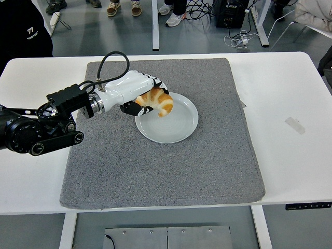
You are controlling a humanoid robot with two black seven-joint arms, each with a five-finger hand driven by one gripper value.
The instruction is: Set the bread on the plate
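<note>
Head view: nearest the bottom edge, the white table (290, 171) is seen carrying a grey mat (166, 171) that covers most of its middle. A small strip of tape (295, 125) lies on the bare table to the right, well apart from the mat.

Further in, on the left, the black arm (36, 132) is seen reaching in from the left edge, with a white forearm shell (119, 91) and a black cable (111, 65) looped above it. The left robot hand (145, 98) is curled around the bread (158, 102), which is gripped from its left side; dark fingertips (136, 109) are seen below the bread and others (161, 85) above it.

The bread, a golden crescent-shaped roll, is held over the left part of the plate (179, 124), just inside the rim. Its long axis runs roughly from the hand towards the lower right, and the free end is turned down towards the plate's centre. Whether the tip touches the plate cannot be told. The pale plate rests on the mat a little past its middle.

Beyond the table's far edge, a grey floor is shown with table legs (154, 23), cables (238, 36), and the shoes (124, 8) of people standing there.
</note>
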